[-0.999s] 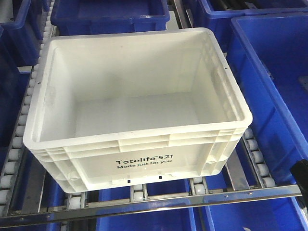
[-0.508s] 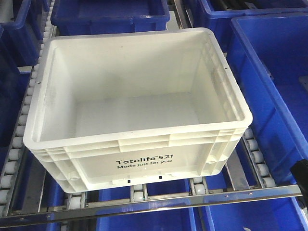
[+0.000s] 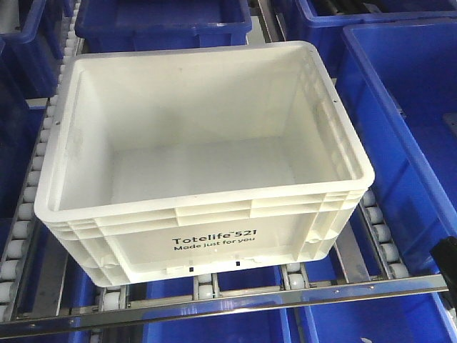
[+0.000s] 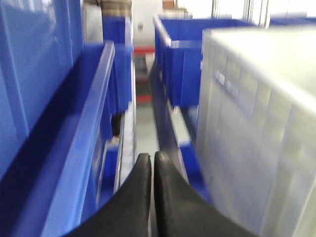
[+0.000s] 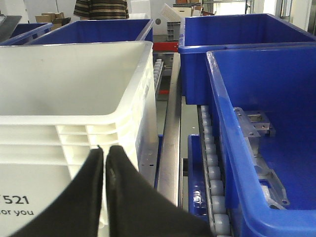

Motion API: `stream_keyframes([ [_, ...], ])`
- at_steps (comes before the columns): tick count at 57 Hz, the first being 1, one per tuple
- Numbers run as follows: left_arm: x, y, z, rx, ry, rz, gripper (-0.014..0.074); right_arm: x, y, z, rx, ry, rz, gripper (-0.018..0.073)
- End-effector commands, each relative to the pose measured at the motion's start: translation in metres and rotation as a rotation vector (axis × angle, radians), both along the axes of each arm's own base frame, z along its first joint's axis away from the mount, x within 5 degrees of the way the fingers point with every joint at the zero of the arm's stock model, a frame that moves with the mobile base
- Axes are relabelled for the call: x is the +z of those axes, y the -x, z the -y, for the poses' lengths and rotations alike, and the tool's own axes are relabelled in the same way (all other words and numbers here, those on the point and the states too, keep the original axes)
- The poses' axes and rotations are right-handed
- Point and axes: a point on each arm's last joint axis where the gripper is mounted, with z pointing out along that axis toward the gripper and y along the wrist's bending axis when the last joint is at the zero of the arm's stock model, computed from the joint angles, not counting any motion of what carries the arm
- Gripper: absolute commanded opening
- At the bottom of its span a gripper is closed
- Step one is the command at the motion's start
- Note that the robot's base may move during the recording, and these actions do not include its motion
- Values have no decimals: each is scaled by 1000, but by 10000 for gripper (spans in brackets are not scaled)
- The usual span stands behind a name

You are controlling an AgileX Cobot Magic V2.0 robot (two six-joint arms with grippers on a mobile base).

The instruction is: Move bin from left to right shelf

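Note:
The white bin (image 3: pixel 207 196) sits empty on the roller shelf in the front view, with its "Totelife 521" print facing me. In the left wrist view my left gripper (image 4: pixel 152 157) is shut with nothing in it. It is low in the gap between a blue bin and the white bin's side wall (image 4: pixel 256 133), touching neither. In the right wrist view my right gripper (image 5: pixel 105 149) is also shut and empty. It is just in front of the bin's right front corner (image 5: pixel 123 123), below the rim. A black piece shows at the front view's right edge (image 3: pixel 444 257).
Blue bins surround the white one: right (image 3: pixel 407 121), behind (image 3: pixel 164 21) and left (image 4: pixel 59 123). Roller tracks (image 3: pixel 378 221) run under the bins. A metal rail (image 3: pixel 285 296) crosses the shelf front. The blue bin at right (image 5: pixel 266 148) holds a metal bracket (image 5: pixel 256 123).

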Motion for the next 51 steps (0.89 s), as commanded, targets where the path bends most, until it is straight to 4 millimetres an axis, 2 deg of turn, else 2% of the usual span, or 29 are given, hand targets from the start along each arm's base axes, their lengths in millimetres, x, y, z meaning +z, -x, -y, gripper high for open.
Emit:
stream_keyframes([
  [1,3,2,1,-12,51,108,-6,15,1,-2,27,-29,77,-8],
  [51,3,2,1,-12,57,102,-6,15,1,-2,21,-29,75,-8],
])
